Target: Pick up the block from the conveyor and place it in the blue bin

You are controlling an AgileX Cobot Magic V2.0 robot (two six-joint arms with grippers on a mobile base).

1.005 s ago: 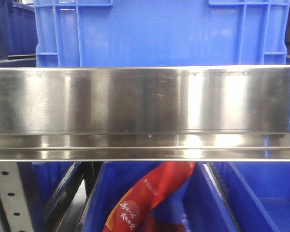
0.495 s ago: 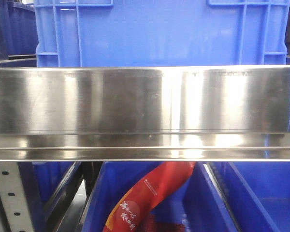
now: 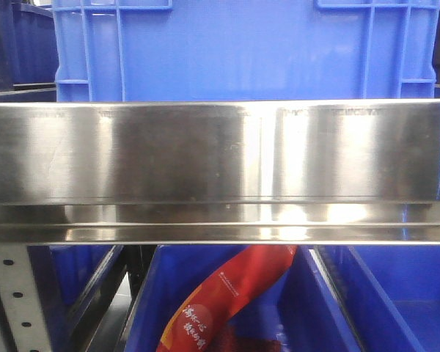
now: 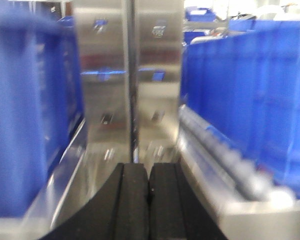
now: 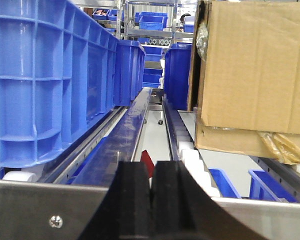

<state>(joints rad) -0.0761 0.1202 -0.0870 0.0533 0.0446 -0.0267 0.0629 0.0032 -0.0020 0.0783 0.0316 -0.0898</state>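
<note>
A: Block and conveyor are seen in no view; blue crates (image 3: 242,51) and a steel rail (image 3: 220,154) fill the front view.

B: Left hand (image 4: 149,200) and right hand (image 5: 152,200) are pressed closed, nothing gripped.

A: The search step is judged unfinished. A hand must be opened once the block is found.

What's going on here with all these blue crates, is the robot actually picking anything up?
Not at this moment. Both claws are shut on nothing: the left claw points along a steel channel between blue crates, the right claw along an aisle between a blue crate and a cardboard box. The front camera faces a steel rail, with a red packet in a blue bin below. No block or conveyor shows.
</note>
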